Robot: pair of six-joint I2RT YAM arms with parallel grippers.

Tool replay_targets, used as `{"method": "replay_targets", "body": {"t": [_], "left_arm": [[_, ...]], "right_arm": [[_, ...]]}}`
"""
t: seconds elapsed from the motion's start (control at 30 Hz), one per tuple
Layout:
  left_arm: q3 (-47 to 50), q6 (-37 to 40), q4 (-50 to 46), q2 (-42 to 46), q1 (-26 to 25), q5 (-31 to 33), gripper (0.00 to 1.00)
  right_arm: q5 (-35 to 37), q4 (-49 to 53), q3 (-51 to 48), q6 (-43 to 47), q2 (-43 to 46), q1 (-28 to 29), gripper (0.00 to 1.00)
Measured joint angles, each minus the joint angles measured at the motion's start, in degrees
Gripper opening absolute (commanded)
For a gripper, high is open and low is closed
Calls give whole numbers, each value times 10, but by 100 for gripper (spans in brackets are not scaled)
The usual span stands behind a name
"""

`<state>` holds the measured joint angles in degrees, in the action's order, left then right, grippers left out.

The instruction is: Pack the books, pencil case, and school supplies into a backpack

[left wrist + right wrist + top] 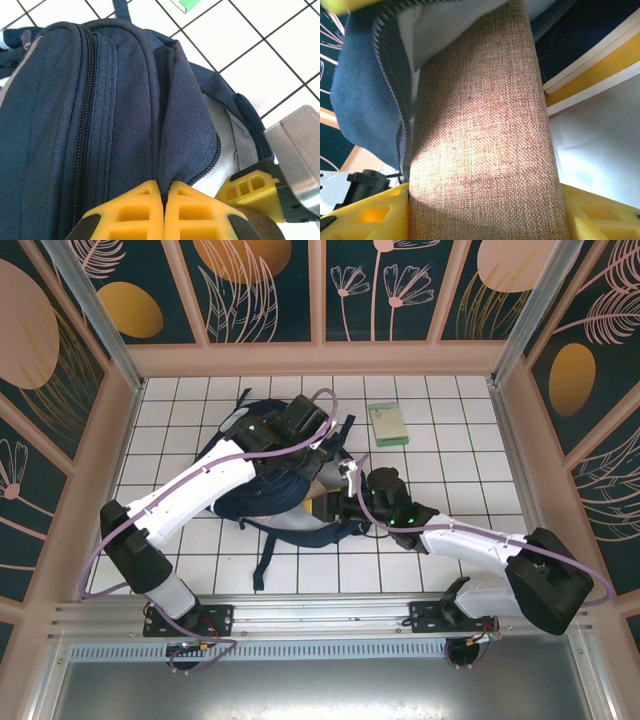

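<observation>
Pinching the zip edge of the backpack [100, 125], the left gripper [164, 202] is clamped shut on the fabric so that the mouth is held open. A tan piece [485, 125] is grasped between the fingers of the right gripper [485, 220] and aimed into that gap, its far end apparently tucked under the flap. The backpack, navy and coarse-woven, is laid mid-way across the table [450, 540]. A green pack [388, 425] is seen beyond it, to the far right.

The backpack [255, 502] lies left of centre on the table [450, 450], with the pack [388, 425] behind it to the right. At its opening, the left gripper [164, 192] pinches the flap and the right gripper [485, 222] holds the tan piece [480, 125].
</observation>
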<state>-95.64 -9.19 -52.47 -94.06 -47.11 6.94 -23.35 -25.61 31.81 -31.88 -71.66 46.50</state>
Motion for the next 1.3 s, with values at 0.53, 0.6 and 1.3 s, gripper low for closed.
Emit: {"method": "replay_targets", "body": {"t": [0.53, 0.6, 1.3], "left_arm": [[-104, 22, -82, 45, 7, 124, 0], [-104, 22, -85, 48, 7, 131, 0], [-96, 24, -60, 67, 18, 147, 0]], "right_arm": [[76, 8, -7, 33, -8, 0, 27], [97, 40, 12, 51, -28, 0, 30], [227, 193, 423, 81, -397, 9, 51]]}}
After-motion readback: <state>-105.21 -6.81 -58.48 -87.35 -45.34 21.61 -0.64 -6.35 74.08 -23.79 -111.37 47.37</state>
